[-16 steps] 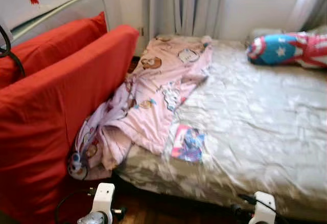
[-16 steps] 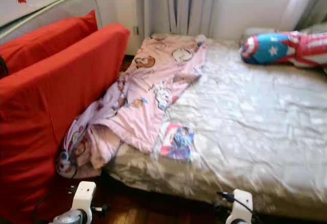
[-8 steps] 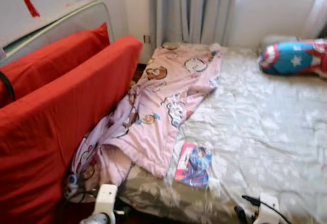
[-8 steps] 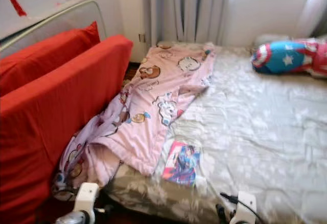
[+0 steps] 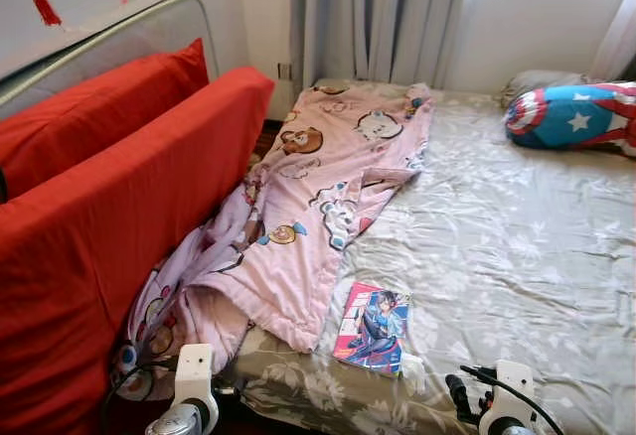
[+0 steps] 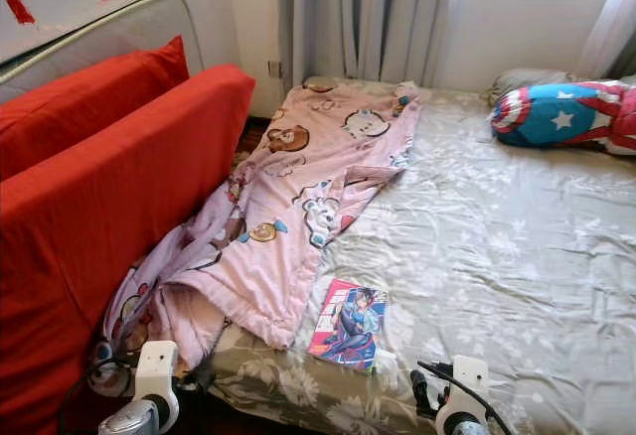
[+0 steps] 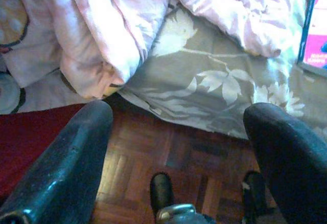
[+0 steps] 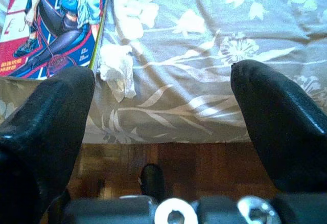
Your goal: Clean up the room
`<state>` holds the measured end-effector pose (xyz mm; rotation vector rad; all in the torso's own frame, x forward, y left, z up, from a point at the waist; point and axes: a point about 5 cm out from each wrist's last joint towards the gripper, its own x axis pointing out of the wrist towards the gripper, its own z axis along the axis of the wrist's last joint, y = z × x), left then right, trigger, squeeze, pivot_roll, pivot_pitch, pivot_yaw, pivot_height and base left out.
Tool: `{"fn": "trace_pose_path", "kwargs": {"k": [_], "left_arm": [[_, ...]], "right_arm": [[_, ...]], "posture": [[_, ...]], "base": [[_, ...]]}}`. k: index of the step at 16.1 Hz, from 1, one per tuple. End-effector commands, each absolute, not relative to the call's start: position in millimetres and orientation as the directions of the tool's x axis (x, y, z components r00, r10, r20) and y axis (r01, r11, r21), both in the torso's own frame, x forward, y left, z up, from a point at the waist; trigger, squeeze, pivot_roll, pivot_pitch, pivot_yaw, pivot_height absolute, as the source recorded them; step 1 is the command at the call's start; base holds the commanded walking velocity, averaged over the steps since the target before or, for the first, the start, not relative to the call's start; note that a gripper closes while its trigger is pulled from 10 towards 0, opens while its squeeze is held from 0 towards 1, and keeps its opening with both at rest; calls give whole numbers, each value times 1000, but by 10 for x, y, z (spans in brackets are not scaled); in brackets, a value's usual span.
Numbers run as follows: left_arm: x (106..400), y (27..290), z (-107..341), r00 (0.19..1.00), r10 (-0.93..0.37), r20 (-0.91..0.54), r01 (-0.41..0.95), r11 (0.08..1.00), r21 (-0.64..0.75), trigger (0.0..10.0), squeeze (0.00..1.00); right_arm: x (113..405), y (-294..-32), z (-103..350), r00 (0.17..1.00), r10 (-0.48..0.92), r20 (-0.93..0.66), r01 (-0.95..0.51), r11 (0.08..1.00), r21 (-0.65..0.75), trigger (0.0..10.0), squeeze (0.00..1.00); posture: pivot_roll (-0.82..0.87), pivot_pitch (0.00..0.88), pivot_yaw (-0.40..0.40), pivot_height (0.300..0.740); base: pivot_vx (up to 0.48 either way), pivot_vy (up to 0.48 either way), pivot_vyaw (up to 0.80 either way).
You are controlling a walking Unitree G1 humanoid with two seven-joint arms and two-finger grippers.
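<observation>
Both hands, left hand (image 7: 176, 132) and right hand (image 8: 163, 114), spread wide, holding nothing, at the bed's (image 5: 517, 246) near edge; comic book (image 5: 373, 327) beside pink blanket (image 5: 318, 207).

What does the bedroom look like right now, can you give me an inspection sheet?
Surface: bed, grey floral sheet, wrinkled.
Job's things: pink blanket bunched along the bed's left edge, spilling toward the floor; comic book flat near the front edge; crumpled tissue beside it.
Clutter: star pillow at the far right.
Grippers: left gripper and right gripper open, low, before the bed.
Cables: black cable on the right wrist.
Surroundings: red cushions, curtains, parquet floor.
</observation>
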<state>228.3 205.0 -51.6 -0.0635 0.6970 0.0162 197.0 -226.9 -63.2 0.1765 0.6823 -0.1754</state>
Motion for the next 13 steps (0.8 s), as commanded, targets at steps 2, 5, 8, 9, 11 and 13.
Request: {"fn": "trace_pose_path", "kwargs": {"k": [2,5,8,9,11,13], "left_arm": [[2272,2077,-489,807,-6,-591,-37,998,-60,10000,0],[2315,2059,-423,853,-34,-520,-1,998,-67,10000,0],[2333,2063,-383,883,-31,-467,-20,995,-103,10000,0],[2933,1947,92,951,-53,-305,23,994,-103,10000,0],[3276,1853,479,983,-64,-173,48,994,-99,10000,0],[3247,1894,465,985,-53,-165,36,994,-101,10000,0]], "right_arm": [[1982,-2308,-584,798,-172,-578,266,961,81,10000,0],[3043,-2148,195,930,-170,-327,213,972,100,10000,0],[3241,-2117,466,973,-123,-196,145,984,102,10000,0],[3273,-2115,521,979,-123,-165,142,984,108,10000,0],[3247,-2079,493,982,-98,-159,118,986,120,10000,0],[3191,-2050,421,981,-85,-175,109,986,129,10000,0]], "posture": [[23,0,-17,740],[29,0,-19,740],[26,0,-17,740],[26,0,-18,740],[27,0,-20,740],[28,0,-20,740]], "base": [[0,0,0],[0,0,0],[0,0,0],[0,0,0],[0,0,0],[0,0,0]]}}
